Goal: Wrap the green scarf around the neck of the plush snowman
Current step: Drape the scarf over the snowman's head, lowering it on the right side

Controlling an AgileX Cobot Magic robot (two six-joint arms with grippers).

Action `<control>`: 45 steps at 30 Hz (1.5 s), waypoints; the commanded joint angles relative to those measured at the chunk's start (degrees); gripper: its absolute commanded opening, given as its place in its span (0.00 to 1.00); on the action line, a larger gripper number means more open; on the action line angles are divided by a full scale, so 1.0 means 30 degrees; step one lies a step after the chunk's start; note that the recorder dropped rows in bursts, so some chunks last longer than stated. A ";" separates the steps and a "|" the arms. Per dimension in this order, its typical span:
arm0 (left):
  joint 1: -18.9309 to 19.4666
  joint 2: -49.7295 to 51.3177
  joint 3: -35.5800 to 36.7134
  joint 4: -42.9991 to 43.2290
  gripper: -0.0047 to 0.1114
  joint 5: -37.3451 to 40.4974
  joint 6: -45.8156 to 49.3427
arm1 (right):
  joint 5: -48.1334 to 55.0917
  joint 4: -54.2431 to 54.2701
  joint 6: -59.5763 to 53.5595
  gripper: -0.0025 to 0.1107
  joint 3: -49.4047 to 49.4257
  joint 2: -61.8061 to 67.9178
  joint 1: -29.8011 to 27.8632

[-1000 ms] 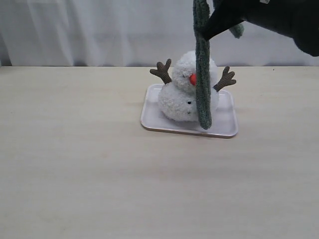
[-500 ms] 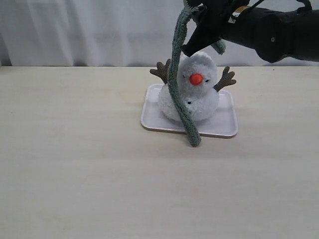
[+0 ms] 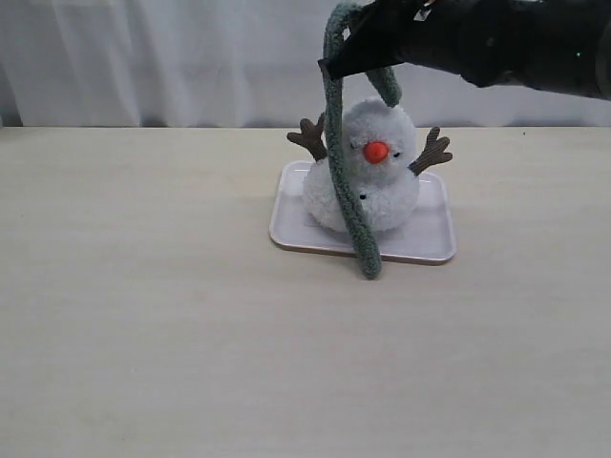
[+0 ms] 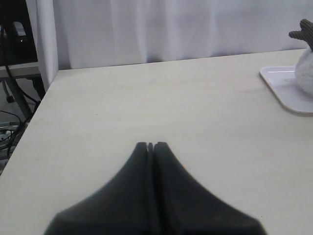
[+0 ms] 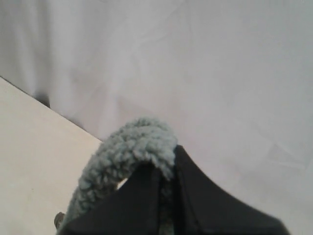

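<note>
The plush snowman [image 3: 377,181] sits upright on a white tray [image 3: 430,243], orange nose facing front and brown twig arms out; part of its body [image 4: 305,73] shows at the edge of the left wrist view. Above and left of its head my right gripper [image 3: 334,65] is shut on the green scarf [image 3: 344,191]. The scarf's long end hangs past the snowman's own right side to the table before the tray, and a short end [image 3: 387,86] dangles by the head. In the right wrist view my right gripper [image 5: 167,169] pinches the looped scarf [image 5: 132,147]. My left gripper [image 4: 150,145] is shut and empty over bare table.
A white curtain [image 3: 191,57] closes off the back of the pale wooden table [image 3: 143,334]. The table's edge with cables and a stand beyond it [image 4: 14,98] shows in the left wrist view.
My right gripper has carried the scarf leftward, from in front of the snowman's face to its own right side. The hanging end now rests in front of the tray. The snowman's face is uncovered.
</note>
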 commanded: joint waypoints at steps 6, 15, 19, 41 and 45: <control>0.0070 -0.0040 0.0042 -0.0064 0.04 -0.0232 -0.0097 | 0.2540 0.0425 0.0117 0.06 -0.4642 0.2359 -0.0203; 0.0070 -0.0040 0.0042 -0.0064 0.04 -0.0232 -0.0097 | 0.3786 -0.0798 0.0117 0.06 -0.5229 0.2826 -0.0752; 0.0070 -0.0040 0.0042 -0.0064 0.04 -0.0232 -0.0097 | 0.5318 -0.0798 0.1151 0.06 -0.5229 0.3240 -0.1612; 0.0070 -0.0040 0.0042 -0.0064 0.04 -0.0232 -0.0097 | 1.3382 -0.3844 0.6747 0.06 -0.5352 0.3849 -0.4172; 0.0070 -0.0040 0.0042 -0.0064 0.04 -0.0232 -0.0097 | 1.5668 -0.3780 0.6747 0.06 -0.6431 0.3849 -0.4172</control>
